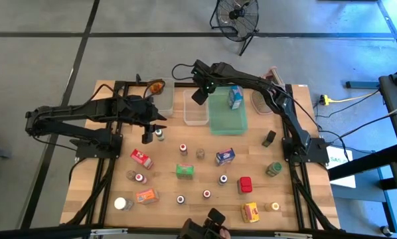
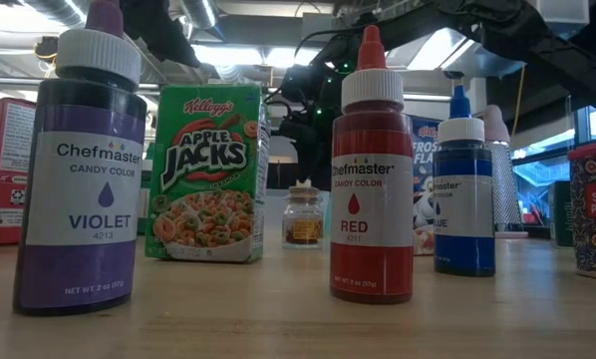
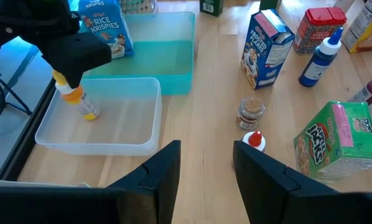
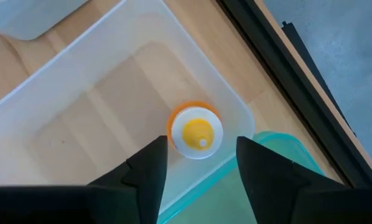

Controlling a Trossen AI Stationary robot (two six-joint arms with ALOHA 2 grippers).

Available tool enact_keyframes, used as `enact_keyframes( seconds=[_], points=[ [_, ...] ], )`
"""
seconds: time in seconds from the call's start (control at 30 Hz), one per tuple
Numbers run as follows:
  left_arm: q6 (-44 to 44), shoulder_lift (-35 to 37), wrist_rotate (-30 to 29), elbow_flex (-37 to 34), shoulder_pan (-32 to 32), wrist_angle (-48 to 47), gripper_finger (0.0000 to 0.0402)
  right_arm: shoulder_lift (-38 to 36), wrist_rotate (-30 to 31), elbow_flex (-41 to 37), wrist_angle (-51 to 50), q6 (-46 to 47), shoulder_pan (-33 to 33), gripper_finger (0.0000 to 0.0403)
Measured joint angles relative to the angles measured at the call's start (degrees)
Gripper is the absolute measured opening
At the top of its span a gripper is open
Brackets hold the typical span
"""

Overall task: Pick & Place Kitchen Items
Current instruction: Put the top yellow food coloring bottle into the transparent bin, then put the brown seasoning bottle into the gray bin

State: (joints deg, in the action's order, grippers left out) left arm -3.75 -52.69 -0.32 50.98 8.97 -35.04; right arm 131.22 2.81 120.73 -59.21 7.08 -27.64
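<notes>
A small yellow bottle [image 3: 81, 104] with a white cap [image 4: 196, 134] stands upright in the clear bin [image 1: 195, 114], its base on the bin floor. My right gripper [image 1: 200, 95] hangs over it, pointing steeply down, open, with a finger on each side of the cap. My left gripper [image 1: 147, 136] waits open above the table's left middle, with nothing between its fingers [image 3: 167, 168]. Other kitchen items stand on the table, among them an Apple Jacks box [image 3: 338, 140], a little jar [image 3: 251, 112] and a red bottle [image 3: 254, 140]. My right gripper comes at the bottle's cap from above. A gap shows between the cap [image 4: 217, 134] and one finger [image 4: 248, 155]. I cannot tell whether the other finger [image 4: 158, 155] touches the cap.
A green tray [image 1: 228, 119] beside the bin holds an upright Rice Krispies box [image 3: 105, 28]. A second clear bin [image 1: 162, 96] stands at the far left. Boxes, jars and bottles are scattered over the near half of the table, including a Frosted Flakes box [image 3: 267, 46] and a blue bottle [image 3: 320, 56].
</notes>
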Motion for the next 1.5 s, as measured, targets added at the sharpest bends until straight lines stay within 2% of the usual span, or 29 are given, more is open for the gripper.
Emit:
enact_keyframes(
  seconds=[0.17,0.47,0.6,0.77,0.97,1.2,1.37,1.5],
  points=[
    [0.5,0.0,0.0,0.0,0.0,0.0,0.0143,-0.2,0.4,2.0,-2.6,1.5,0.0,0.0194],
    [1.7,0.0,0.0,0.0,0.0,0.0,0.0143,-0.5,3.2,13.9,-16.5,1.7,0.7,0.0195],
    [3.5,0.1,0.0,0.5,0.0,-1.0,0.0143,-2.5,2.4,13.6,-19.9,1.7,2.1,0.0195],
    [4.0,1.2,-0.1,4.9,0.0,-7.0,0.0143,-4.8,2.0,14.1,-25.5,1.9,4.5,0.0195],
    [6.9,4.3,0.4,5.8,-0.8,-8.9,0.0143,-5.7,1.0,14.0,-31.2,4.5,9.3,0.0195],
    [11.3,7.5,0.2,5.8,-1.9,-12.4,0.0143,-5.7,-3.4,14.0,-30.8,4.7,16.6,0.0195],
    [13.7,9.7,0.1,5.8,-1.9,-12.4,0.0143,-5.7,-3.5,14.0,-30.8,6.2,21.7,0.0195],
    [13.7,11.2,2.9,5.8,-1.9,-12.4,0.0143,-5.7,-3.6,14.0,-30.8,7.0,26.0,0.0195]
  ],
)
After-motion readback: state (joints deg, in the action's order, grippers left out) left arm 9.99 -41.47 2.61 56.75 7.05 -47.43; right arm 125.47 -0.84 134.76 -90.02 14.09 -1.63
